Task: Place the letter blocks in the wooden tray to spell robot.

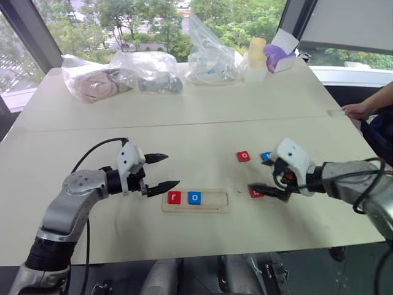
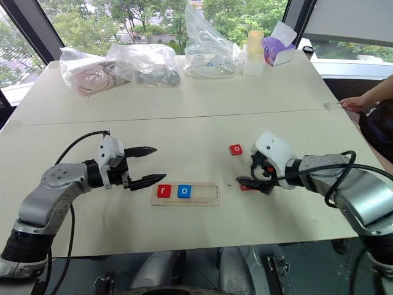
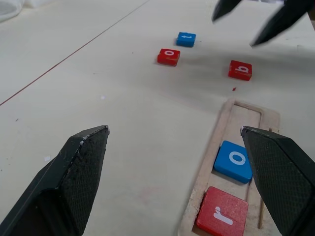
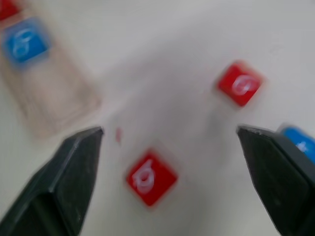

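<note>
Wooden tray [image 1: 195, 209] lying on the pale surface [image 1: 184, 132] with long axis running across, from the robot's left to its right. Red r block [image 1: 174, 197] seated at the left end, blue o block [image 1: 194, 197] slightly apart from it as second tile; remaining three places bare.

Loose tiles grouped beyond the tray's right end: red b block [image 3: 240, 70] nearest that end, red o block [image 1: 244, 156] farther back, blue t block [image 3: 186, 39] just beside the red o and, from the head, partly hidden behind the right hand's white housing.

Right hand [image 4: 170, 135]: fingers spread wide, holding nothing, poised directly over the red b block, with the block framed between the two fingertips in the wrist view. Tile apart from both fingers, flat on the surface, turned cornerwise to the line between them.

Left hand [image 1: 166, 171]: also spread wide and empty, hovering just beside the tray's left end, fingers pointing along the tray's long axis toward the filled places.

Judged relation for the coming move: b required in the third place, immediately right of the blue o; right hand much the nearer, already above the tile. Transfer from pickup to slot short, leftward toward the tray. Diagonal set of the tile likely to call for a wrist turn before closing, so that flat edges meet the fingers.
</note>
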